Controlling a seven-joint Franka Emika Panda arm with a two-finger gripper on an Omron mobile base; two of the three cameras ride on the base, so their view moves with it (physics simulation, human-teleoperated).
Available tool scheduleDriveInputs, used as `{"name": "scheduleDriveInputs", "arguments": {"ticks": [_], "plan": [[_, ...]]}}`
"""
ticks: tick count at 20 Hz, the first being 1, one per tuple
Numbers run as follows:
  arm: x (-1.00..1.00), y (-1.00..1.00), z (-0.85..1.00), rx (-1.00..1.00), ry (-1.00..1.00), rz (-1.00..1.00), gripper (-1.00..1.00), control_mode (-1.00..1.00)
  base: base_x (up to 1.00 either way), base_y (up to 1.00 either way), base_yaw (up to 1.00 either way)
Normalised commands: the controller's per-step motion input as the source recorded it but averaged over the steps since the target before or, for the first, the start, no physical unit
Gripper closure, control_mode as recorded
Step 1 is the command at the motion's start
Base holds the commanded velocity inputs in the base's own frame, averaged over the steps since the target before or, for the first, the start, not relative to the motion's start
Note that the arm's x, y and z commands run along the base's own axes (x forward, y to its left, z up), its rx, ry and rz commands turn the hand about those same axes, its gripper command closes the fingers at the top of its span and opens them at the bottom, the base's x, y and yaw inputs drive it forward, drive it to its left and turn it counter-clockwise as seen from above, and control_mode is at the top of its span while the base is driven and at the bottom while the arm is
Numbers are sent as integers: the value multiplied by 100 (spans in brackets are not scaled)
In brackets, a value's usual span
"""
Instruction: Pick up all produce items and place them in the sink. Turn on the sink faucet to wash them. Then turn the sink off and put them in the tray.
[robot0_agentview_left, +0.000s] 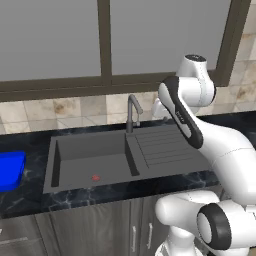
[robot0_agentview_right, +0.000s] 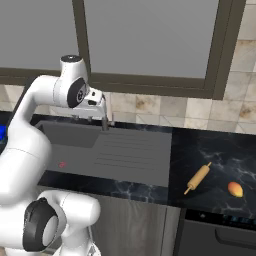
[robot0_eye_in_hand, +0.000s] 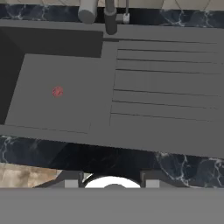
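Note:
The one produce item, a small yellow-orange fruit (robot0_agentview_right: 235, 189) with a reddish blush, lies on the black counter far right of the sink. The dark grey sink (robot0_agentview_left: 90, 160) has a bare basin apart from its red drain spot (robot0_eye_in_hand: 57, 91). The slim faucet (robot0_agentview_left: 132, 112) stands at its back edge, between basin and ribbed drainboard (robot0_eye_in_hand: 166, 87). My white hand (robot0_agentview_right: 92, 106) hovers above the sink close to the faucet. My gripper (robot0_eye_in_hand: 111, 181) looks down on basin and drainboard, its fingertips apart with nothing between them. The blue tray (robot0_agentview_left: 10, 170) sits on the counter left of the sink.
A tan rolling pin (robot0_agentview_right: 198, 177) lies on the counter left of the fruit. A tiled wall and a dark-framed window rise behind the sink. Cabinet fronts run below the counter's front edge (robot0_eye_in_hand: 109, 157).

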Motion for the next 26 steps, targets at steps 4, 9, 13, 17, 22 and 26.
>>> {"name": "scheduleDriveInputs", "arguments": {"ticks": [4,9,13,17,22,26], "plan": [[2,-18,-1,0,-3,0,-100,-100,0,0,0],[-9,-77,-7,0,-3,0,-100,-100,0,0,0],[-4,-89,-9,0,1,0,-100,-100,0,0,0],[-4,-80,-1,0,0,0,-100,-100,0,0,0],[-1,-80,-2,0,3,-2,-100,-100,0,0,0],[0,-90,-10,1,12,-11,-100,-100,0,0,0]]}}
